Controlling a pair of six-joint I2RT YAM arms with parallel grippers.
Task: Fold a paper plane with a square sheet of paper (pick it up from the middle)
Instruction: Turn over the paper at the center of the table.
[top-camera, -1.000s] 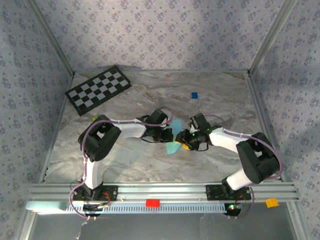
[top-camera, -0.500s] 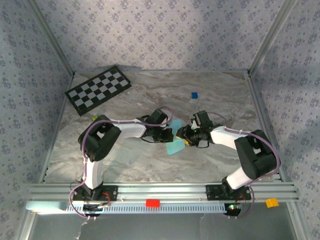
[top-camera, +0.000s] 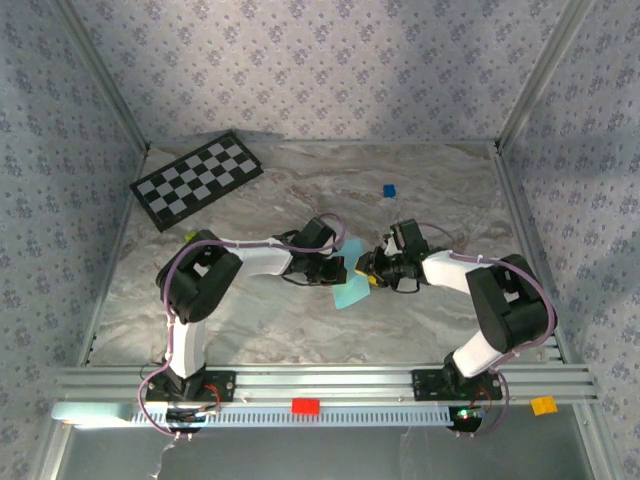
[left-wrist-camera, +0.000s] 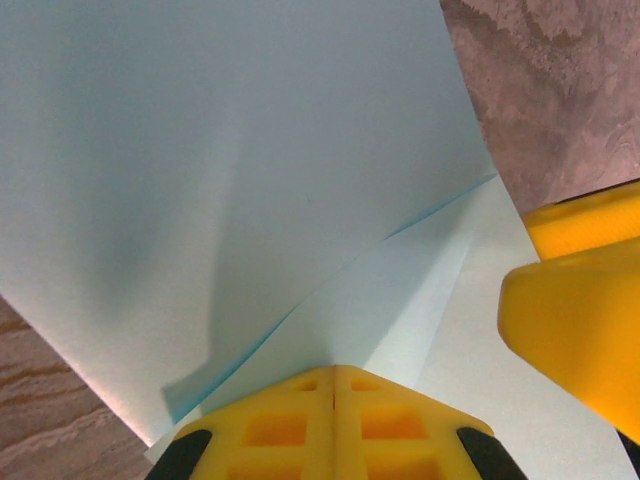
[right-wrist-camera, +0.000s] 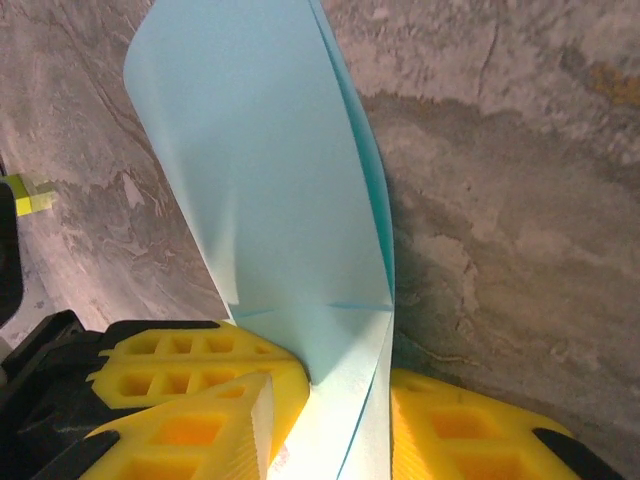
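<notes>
As the right gripper (right-wrist-camera: 335, 382) edged toward the back and narrowed its jaws around the square sheet of paper (right-wrist-camera: 270, 170), held pinched tight by the left gripper (left-wrist-camera: 333, 375) over the middle of the table (top-camera: 300, 200), a two-handed crease looked close, though whether it had gripped remained unclear.

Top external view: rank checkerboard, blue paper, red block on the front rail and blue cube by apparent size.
1. checkerboard
2. square sheet of paper, partly hidden
3. red block, which sits nearer the camera, so its lead over the cube is unsure
4. blue cube
</notes>
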